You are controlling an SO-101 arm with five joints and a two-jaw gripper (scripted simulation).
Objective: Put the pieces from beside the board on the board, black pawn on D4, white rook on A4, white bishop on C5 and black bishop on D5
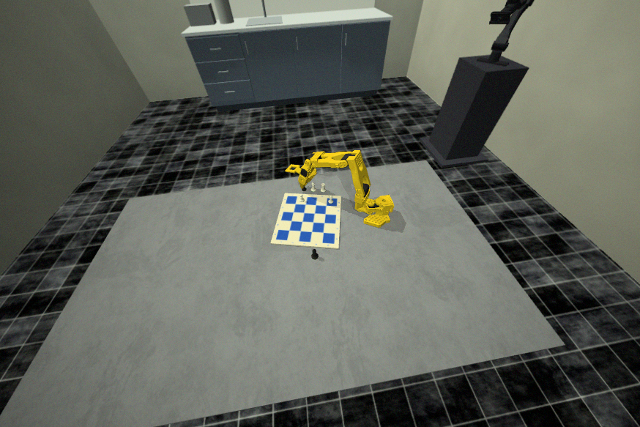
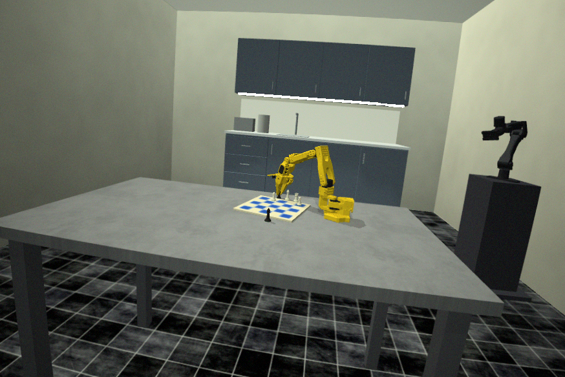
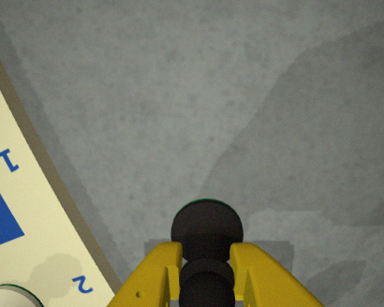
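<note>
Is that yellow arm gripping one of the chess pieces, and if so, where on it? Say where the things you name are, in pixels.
Yes: the pincer [image 1: 304,187] [image 2: 278,194] [image 3: 206,267] is shut on the black pawn [image 1: 304,189] [image 2: 278,196] [image 3: 207,229], around its narrow part between the round head and the wide base.

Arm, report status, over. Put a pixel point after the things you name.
Gripper [image 1: 304,187] [image 2: 278,194] [image 3: 206,271] shut on black pawn [image 3: 207,229]. White pieces [image 1: 318,187] close by. Black bishop [image 1: 314,254] [image 2: 267,215] off board, upright.

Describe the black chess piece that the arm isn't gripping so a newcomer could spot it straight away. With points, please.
On the big grey table [image 1: 232,318] [image 2: 227,244], find the blue-and-cream board [image 1: 274,242] [image 2: 237,208]. Just off its edge, on the side away from the white pieces, stands a small upright black chess piece [image 1: 314,254] [image 2: 267,215]. It stands alone, whereas the other black piece [image 3: 207,229] is between the yellow pincer's fingers.
</note>
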